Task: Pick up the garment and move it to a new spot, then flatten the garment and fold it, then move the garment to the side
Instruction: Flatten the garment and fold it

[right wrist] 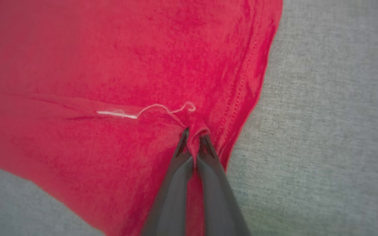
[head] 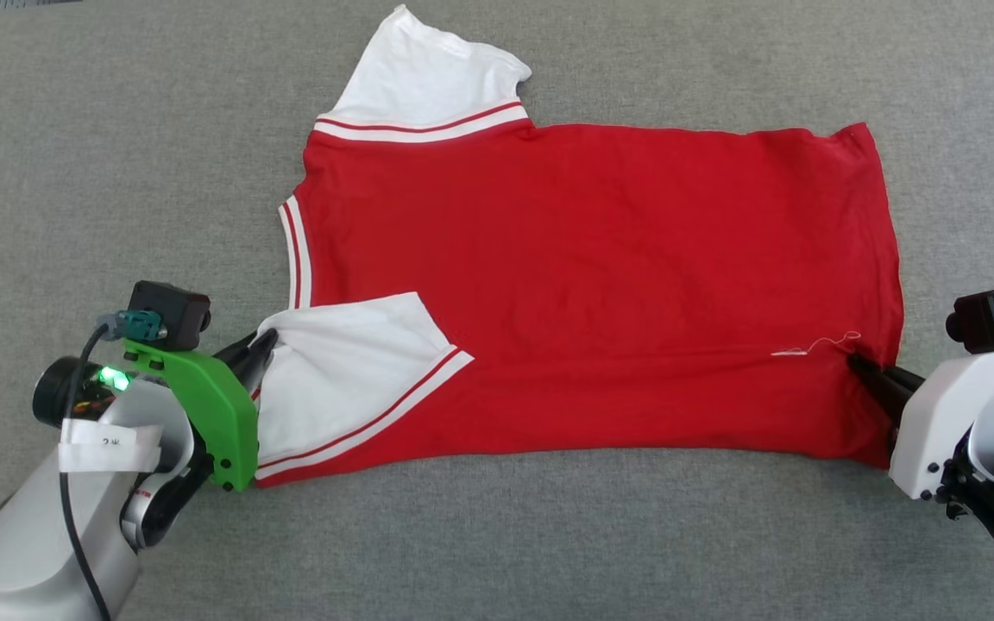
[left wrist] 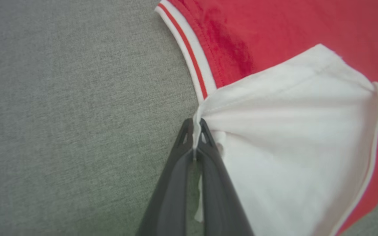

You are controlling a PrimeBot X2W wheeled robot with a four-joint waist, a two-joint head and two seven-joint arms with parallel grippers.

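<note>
The garment point(head: 583, 285), a red T-shirt with white sleeves and red-white striped trim, lies spread on the grey surface with its plain red side up; no lettering shows. Its neck points left and its hem right. The near sleeve point(head: 342, 379) is folded in over the red body. My left gripper point(head: 266, 342) is shut on the edge of that white sleeve point(left wrist: 274, 137), pinching cloth between its tips point(left wrist: 194, 126). My right gripper point(head: 858, 362) is shut on a pinch of red cloth near the hem point(right wrist: 194, 134), beside a loose white thread point(right wrist: 149, 109).
The grey fabric surface point(head: 117, 172) reaches all around the shirt, with open room to the left, in front and behind. The far sleeve point(head: 428, 78) lies spread out toward the back edge.
</note>
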